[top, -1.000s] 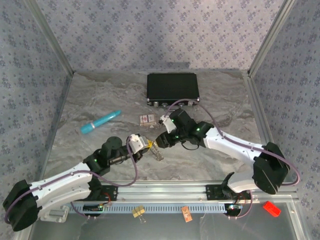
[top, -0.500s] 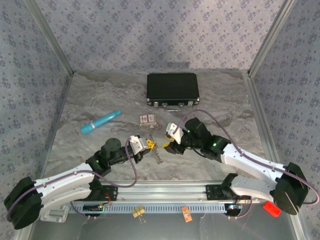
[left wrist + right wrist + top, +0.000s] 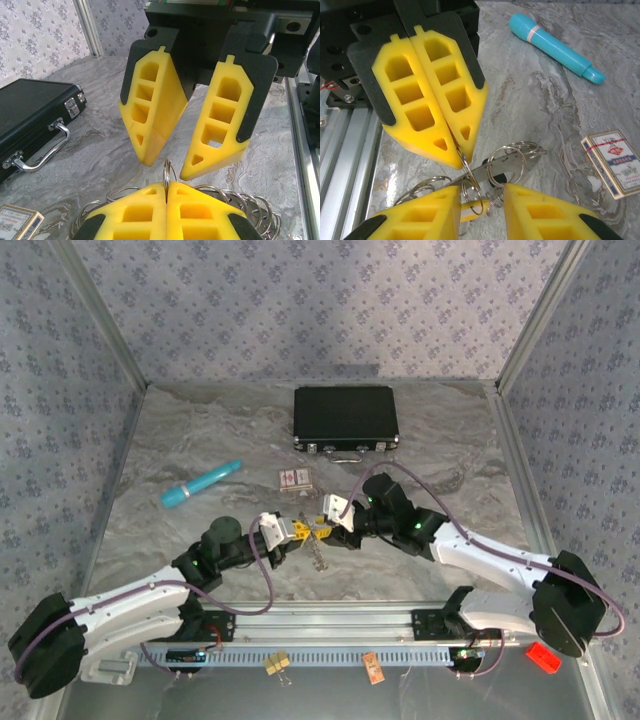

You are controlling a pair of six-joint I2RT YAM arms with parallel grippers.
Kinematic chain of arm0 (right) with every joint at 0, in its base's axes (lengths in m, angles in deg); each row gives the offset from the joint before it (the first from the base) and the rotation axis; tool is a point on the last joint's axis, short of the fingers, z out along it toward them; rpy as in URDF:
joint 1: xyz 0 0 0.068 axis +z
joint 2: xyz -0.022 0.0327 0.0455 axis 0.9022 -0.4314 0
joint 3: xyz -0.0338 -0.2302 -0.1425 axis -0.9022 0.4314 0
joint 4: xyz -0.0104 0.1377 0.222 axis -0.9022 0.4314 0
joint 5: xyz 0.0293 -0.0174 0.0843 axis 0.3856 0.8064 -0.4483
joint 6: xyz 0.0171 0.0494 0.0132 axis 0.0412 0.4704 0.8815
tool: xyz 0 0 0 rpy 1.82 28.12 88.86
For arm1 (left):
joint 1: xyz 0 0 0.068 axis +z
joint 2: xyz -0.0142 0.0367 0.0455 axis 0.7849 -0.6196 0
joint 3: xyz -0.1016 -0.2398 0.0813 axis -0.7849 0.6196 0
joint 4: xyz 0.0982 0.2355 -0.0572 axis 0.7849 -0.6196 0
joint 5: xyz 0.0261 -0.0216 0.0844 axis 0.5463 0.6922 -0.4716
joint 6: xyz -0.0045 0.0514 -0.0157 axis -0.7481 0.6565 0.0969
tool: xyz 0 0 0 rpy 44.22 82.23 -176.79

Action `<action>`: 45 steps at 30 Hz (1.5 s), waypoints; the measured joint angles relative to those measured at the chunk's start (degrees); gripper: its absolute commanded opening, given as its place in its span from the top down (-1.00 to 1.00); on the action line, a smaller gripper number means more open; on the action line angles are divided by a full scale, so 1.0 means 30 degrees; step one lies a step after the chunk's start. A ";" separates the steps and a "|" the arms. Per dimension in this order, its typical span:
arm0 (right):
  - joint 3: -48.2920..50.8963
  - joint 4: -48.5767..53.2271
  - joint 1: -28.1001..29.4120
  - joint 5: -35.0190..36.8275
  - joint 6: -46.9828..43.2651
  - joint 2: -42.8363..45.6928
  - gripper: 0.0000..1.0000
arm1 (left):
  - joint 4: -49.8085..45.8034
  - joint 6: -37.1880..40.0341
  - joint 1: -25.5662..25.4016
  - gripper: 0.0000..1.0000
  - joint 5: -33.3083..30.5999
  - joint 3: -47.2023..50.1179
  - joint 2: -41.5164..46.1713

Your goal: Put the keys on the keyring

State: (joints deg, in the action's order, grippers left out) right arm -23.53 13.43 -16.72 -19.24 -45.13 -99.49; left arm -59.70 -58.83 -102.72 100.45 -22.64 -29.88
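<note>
My left gripper is shut on the keyring, a thin silvery loop that stands upright out of its yellow fingertips. Facing it tip to tip, my right gripper stands open around the hanging keyring and the smaller loops linked to it. A small yellow piece, possibly one of the keys, hangs on a loop between the right fingers. The two grippers meet at the table's middle, left gripper beside right gripper. No other keys can be made out.
A flat metal strip with several loose rings hangs from the keyring under the grippers. The red-and-white card box, teal pen and black case sit farther back. An aluminium rail runs along the near edge.
The right gripper swung out to the right, then came back left, tip to tip with the left gripper, its jaws narrowing. The left gripper stayed shut and shifted slightly right.
</note>
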 measured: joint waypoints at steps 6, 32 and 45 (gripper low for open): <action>-0.0175 -0.0131 0.0000 -0.0597 -0.0066 -0.0634 0.83 | 0.0029 0.0000 0.0007 1.00 -0.0015 0.0007 0.0000; -0.7759 1.0761 0.1530 0.2586 -0.4532 -0.3337 1.00 | -0.6062 0.1712 0.0124 0.91 -0.0481 -0.2608 0.0124; -0.5333 0.8495 0.0605 0.0831 -0.3541 -0.1749 0.44 | -0.4830 0.1020 0.0255 1.00 -0.0029 -0.2215 -0.0029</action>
State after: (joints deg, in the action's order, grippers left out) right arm -39.53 38.91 -14.91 -16.74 -55.76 -104.74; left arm -74.19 -55.77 -101.95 100.36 -29.28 -29.97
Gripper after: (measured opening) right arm 0.276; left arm 0.044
